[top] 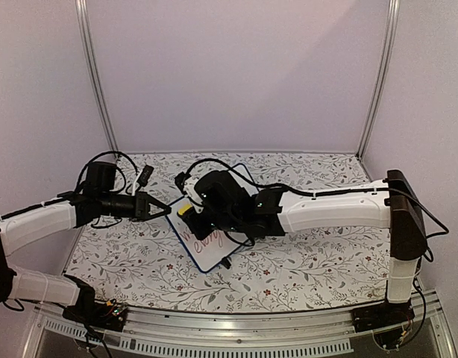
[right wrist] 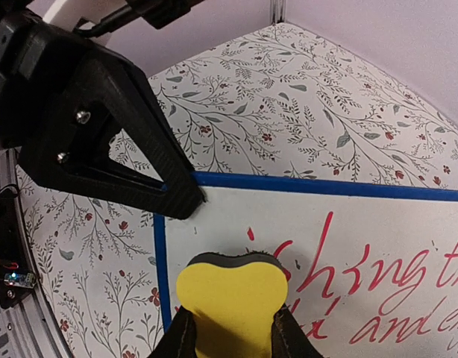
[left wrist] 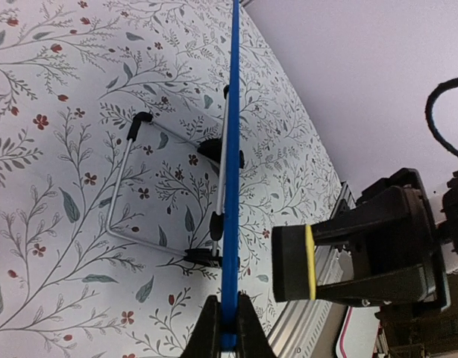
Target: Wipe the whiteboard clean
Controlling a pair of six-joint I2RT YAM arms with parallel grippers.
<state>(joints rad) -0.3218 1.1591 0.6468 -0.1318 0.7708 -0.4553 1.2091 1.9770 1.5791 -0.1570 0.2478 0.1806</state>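
Left gripper point(left wrist: 227, 328) was clamped on the board point(top: 208, 252) by its blue frame. Right gripper point(right wrist: 229, 332) pinched the eraser point(right wrist: 230, 294) near the board's corner. Board stood propped on the table point(top: 311, 261), red writing showing.

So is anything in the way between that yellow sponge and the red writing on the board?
Nothing visible. The right end effector holds the yellow eraser just off the whiteboard, open air between them, red writing right beside it. The left end effector pinches the blue frame at the edge, out of the way.
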